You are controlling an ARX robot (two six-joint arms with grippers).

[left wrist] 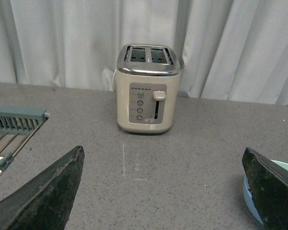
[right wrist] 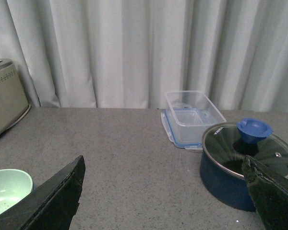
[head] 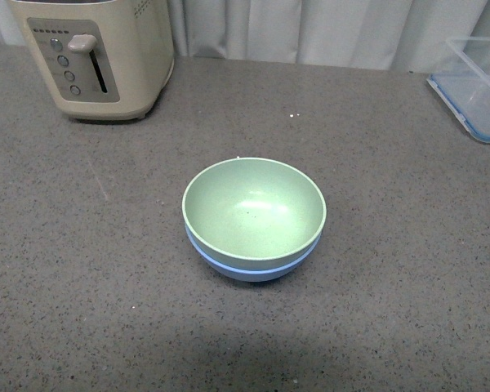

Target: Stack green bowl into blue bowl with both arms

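Note:
In the front view the pale green bowl [head: 254, 211] sits nested inside the light blue bowl [head: 253, 268] at the middle of the grey counter; only the blue bowl's lower rim and base show. Neither arm appears in the front view. My left gripper [left wrist: 163, 191] is open over bare counter, and a sliver of the blue bowl [left wrist: 249, 203] with the green rim [left wrist: 287, 166] shows beside one finger. My right gripper [right wrist: 165, 194] is open too, with the green bowl [right wrist: 7, 191] at the frame's edge behind one finger.
A cream toaster [head: 94, 57] stands at the back left. A clear plastic container with a blue-edged lid [head: 478, 86] lies at the back right. A dark blue pot with a glass lid [right wrist: 245, 163] and a dish rack [left wrist: 12, 129] show in the wrist views.

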